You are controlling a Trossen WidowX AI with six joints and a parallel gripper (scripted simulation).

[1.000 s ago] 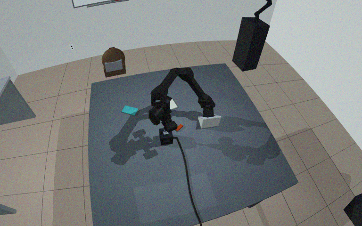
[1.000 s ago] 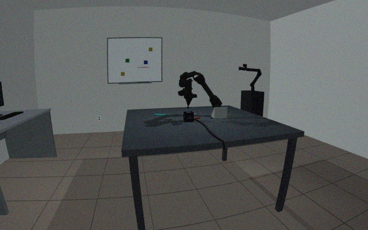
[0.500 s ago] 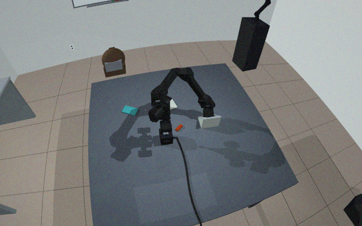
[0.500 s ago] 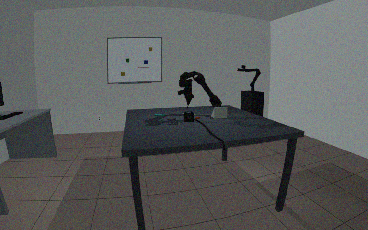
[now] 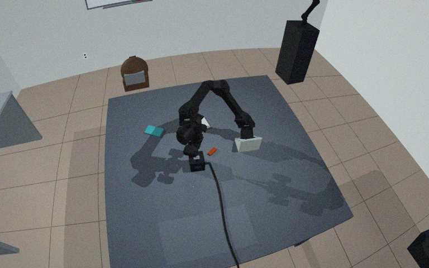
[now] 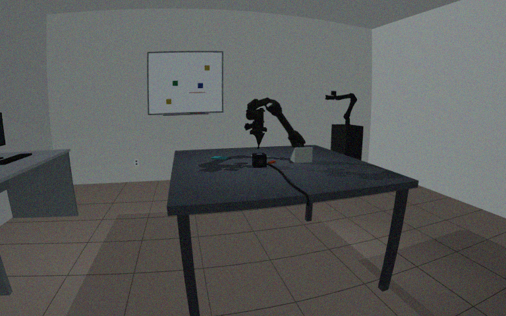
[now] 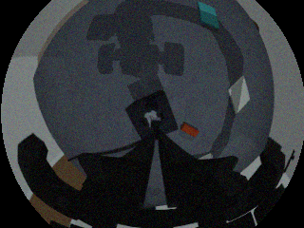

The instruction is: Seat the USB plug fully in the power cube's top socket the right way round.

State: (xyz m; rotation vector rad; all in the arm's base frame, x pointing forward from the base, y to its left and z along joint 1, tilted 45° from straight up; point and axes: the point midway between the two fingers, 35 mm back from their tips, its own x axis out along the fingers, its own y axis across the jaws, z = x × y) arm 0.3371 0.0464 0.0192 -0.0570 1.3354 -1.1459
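The gripper hangs just above the power cube, tip pointing down and not touching the cube. Its jaws are squeezed tight on something very thin. I think that is the USB plug, lifted out of the socket. The plug is too small and dark to see between the fingers. A pale spot on top of the cube is probably the socket.

The cube sits near the middle of the table, well away from every edge. Its black cable runs off and hangs over one edge.

The plug is likely small, light and hard. It will not bend, but its smooth sides could slip or twist in the jaws. It is best held by its two flat sides, high up on the body, so the metal end stays free to go in. It should go straight down. If it tilts, it may jam again. The cube is light too, I guess, so a hard sideways push could slide it.

Counting the things:
- one arm with one gripper
- one power cube with one cable
- one small orange block, just beside the cube
- one flat teal card, farther off toward the far edge
- one little white piece, half hidden behind the arm
- one pale base block under the arm
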